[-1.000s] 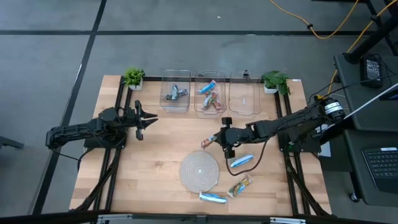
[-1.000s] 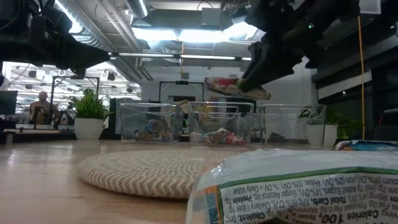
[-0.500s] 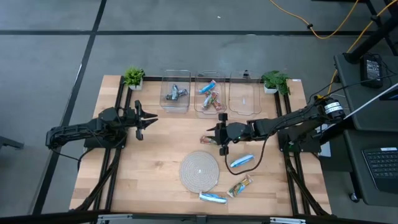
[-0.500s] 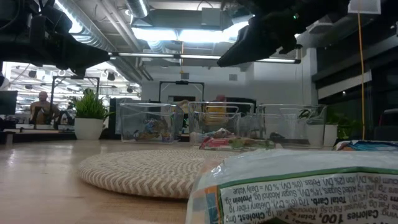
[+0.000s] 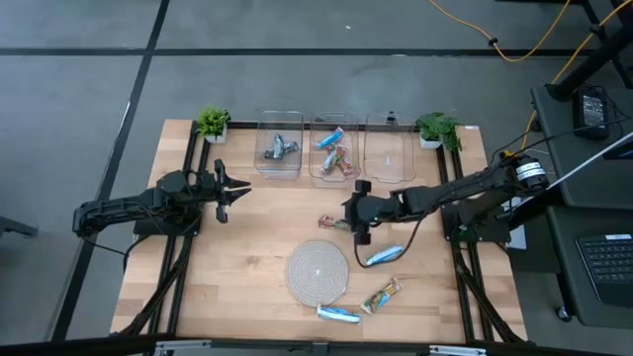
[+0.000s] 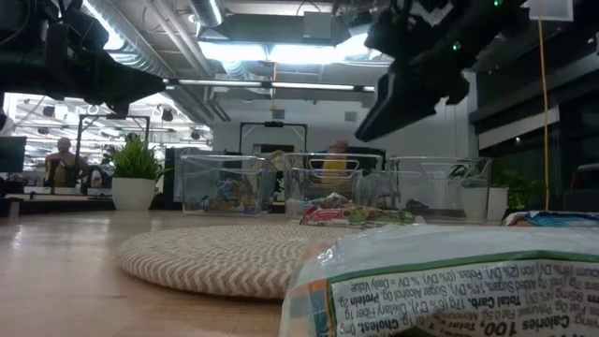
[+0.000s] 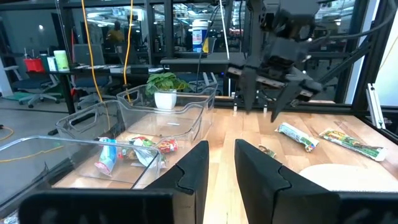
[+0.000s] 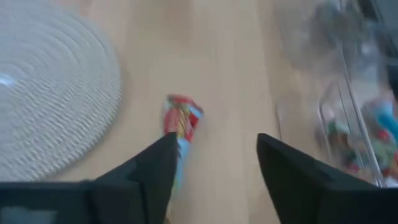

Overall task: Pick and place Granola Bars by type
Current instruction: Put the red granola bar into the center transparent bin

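Observation:
My right gripper (image 5: 358, 211) hangs open above the table, between the bins and the round woven mat (image 5: 317, 269). A red and green granola bar (image 5: 331, 223) lies flat on the wood just left of it; in the right wrist view the bar (image 8: 180, 121) lies beyond the spread fingers, untouched. More bars lie flat on the table: a blue one (image 5: 384, 255), an orange-green one (image 5: 382, 295) and another blue one (image 5: 338, 314). Other bars sit in the left bin (image 5: 279, 148) and the middle bin (image 5: 336, 153). My left gripper (image 5: 237, 190) waits on the table's left, slightly open and touching nothing.
Three clear bins stand in a row at the far edge; the right bin (image 5: 391, 148) holds no bars. Small potted plants (image 5: 212, 122) (image 5: 436, 128) flank the row. Bare wood lies between the two grippers. A person (image 6: 64, 159) sits in the room behind.
A second ago my right gripper held the red and green bar lifted clear of the table. It opened and let go, and the bar fell flat onto the wood near the mat's far edge. The gripper then drew slightly toward the table's right, staying above the table.

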{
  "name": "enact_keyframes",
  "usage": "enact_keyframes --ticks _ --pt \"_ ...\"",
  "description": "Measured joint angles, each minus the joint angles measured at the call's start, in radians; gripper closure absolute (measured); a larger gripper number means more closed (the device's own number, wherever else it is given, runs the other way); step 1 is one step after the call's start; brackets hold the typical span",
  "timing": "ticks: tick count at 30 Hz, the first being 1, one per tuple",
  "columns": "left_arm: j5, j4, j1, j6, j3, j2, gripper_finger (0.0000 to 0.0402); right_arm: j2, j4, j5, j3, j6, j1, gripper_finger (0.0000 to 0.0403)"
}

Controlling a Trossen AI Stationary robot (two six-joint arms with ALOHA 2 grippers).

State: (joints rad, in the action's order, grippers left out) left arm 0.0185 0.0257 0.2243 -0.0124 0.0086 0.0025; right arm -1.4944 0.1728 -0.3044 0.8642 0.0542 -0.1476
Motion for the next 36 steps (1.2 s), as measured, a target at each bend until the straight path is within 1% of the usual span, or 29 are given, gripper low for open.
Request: enact_keyframes --ticks 3,6,10,13,17,22,32,36 --pt "0.0 0.0 0.0 0.0 0.0 0.0 0.0331 -0.001 0.035 0.001 0.0 -0.046 0.021 0.0154" --pt "0.0 0.0 0.0 0.0 0.0 0.0 0.0333 -0.02 0.05 0.011 0.0 -0.078 0.033 0.0143" --pt "0.0 0.0 0.0 0.0 0.0 0.0 0.0331 -0.086 0.049 0.067 0.0 -0.095 0.034 0.0143" --pt "0.0 0.0 0.0 0.0 0.0 0.0 0.033 -0.146 0.056 0.074 0.0 -0.11 0.033 0.0145" --pt "0.0 0.0 0.0 0.0 0.0 0.0 0.0332 -0.193 0.074 0.1 0.0 -0.134 0.034 0.0146" --pt "0.0 0.0 0.0 0.0 0.0 0.0 0.0332 -0.214 0.094 0.173 0.001 -0.156 0.034 0.0146" --pt "0.0 0.0 0.0 0.0 0.0 0.0 0.0333 -0.214 0.1 0.178 0.001 -0.161 0.033 0.0146" --pt "0.0 0.0 0.0 0.0 0.0 0.0 0.0332 -0.214 0.101 0.209 0.001 -0.159 0.034 0.0146"
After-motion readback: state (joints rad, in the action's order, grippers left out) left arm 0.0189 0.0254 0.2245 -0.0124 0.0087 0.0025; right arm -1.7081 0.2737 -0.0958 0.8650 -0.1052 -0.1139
